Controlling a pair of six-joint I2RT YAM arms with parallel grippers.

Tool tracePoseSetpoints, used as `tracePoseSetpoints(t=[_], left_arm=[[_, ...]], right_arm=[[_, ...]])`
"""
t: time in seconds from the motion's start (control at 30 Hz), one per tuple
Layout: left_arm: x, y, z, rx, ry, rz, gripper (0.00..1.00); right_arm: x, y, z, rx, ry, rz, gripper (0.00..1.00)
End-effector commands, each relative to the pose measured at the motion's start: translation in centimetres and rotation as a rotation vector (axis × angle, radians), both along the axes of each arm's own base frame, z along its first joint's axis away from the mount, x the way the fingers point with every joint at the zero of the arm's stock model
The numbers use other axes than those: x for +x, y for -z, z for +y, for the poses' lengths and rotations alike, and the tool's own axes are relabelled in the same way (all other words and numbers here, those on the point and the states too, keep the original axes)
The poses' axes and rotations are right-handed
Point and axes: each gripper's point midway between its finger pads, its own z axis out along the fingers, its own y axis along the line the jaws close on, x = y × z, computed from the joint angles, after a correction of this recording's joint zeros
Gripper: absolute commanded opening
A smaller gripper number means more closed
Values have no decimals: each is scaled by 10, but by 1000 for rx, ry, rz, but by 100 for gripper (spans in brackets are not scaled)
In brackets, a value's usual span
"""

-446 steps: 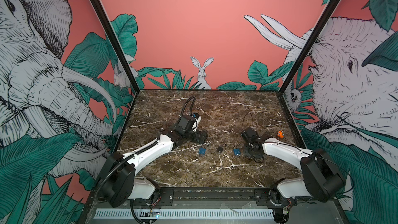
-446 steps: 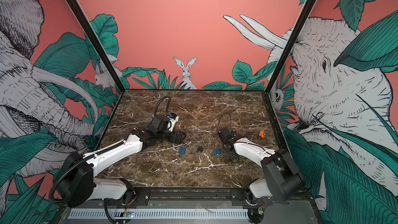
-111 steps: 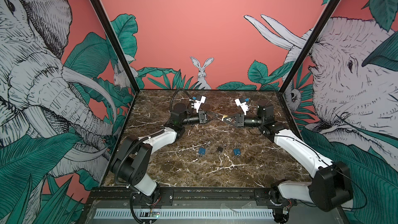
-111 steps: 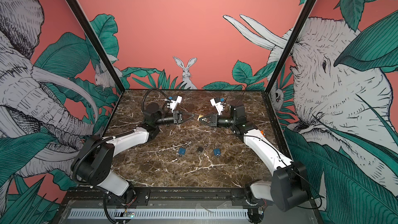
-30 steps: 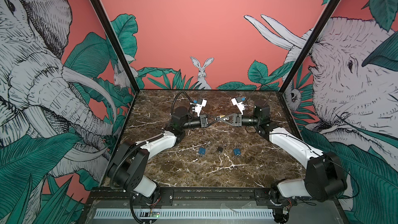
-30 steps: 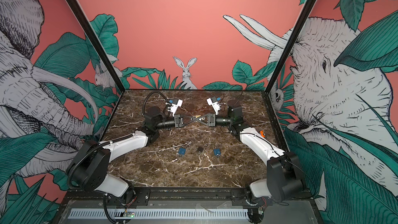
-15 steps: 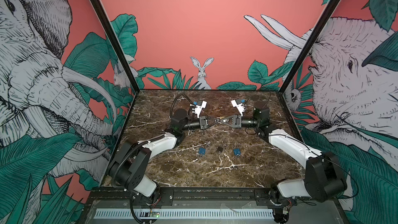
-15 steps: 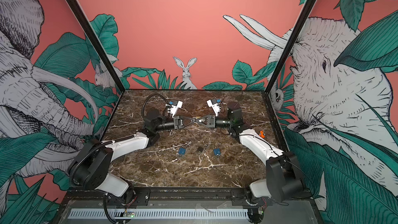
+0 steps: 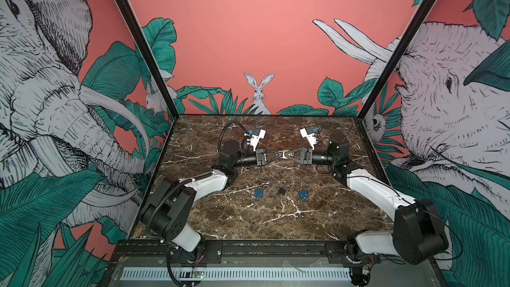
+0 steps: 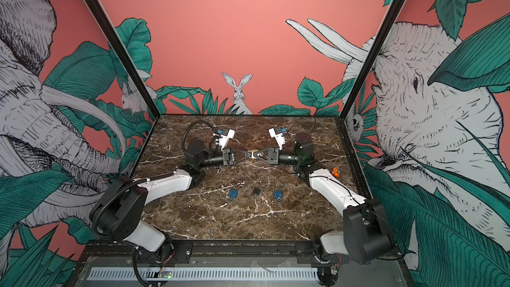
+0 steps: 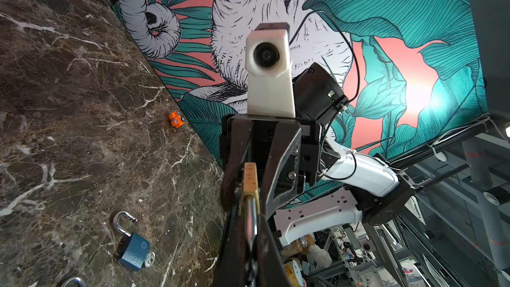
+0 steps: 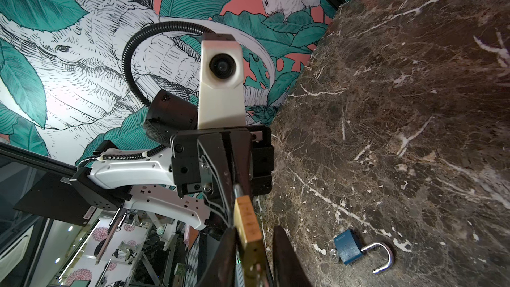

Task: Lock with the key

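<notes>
Left hand (image 9: 277,156) met right hand (image 9: 288,155); padlock (image 9: 282,155) sits between them.

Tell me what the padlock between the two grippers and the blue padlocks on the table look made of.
Held padlock: the body looks like brass, yellow-gold with a dull matte face. Its shackle is bright and mirror-like, probably plated steel.
Blue padlocks: the bodies show a smooth, even blue coat, likely paint or plastic over metal; I cannot tell which. Their shackles are shiny silver metal.
</notes>
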Motion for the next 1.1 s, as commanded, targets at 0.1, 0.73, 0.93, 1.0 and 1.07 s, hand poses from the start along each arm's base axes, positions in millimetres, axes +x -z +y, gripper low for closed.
tracePoseSetpoints(t=[0.1, 0.73, 0.93, 1.0, 1.07], left_arm=[[-10, -20, 1, -50, 42, -90, 0], [-15, -27, -5, -50, 81, -107, 26], [-15, -27, -7, -46, 86, -107, 28], [-15, -27, -8, -45, 85, -107, 28], [-14, -26, -8, -42, 84, -104, 28]], right_arm=[[5, -16, -5, 42, 35, -47, 4], [0, -14, -5, 58, 23, -45, 0], [1, -15, -5, 57, 23, -47, 0], [0, -16, -4, 58, 18, -50, 0], [-1, -16, -3, 60, 14, -53, 0]])
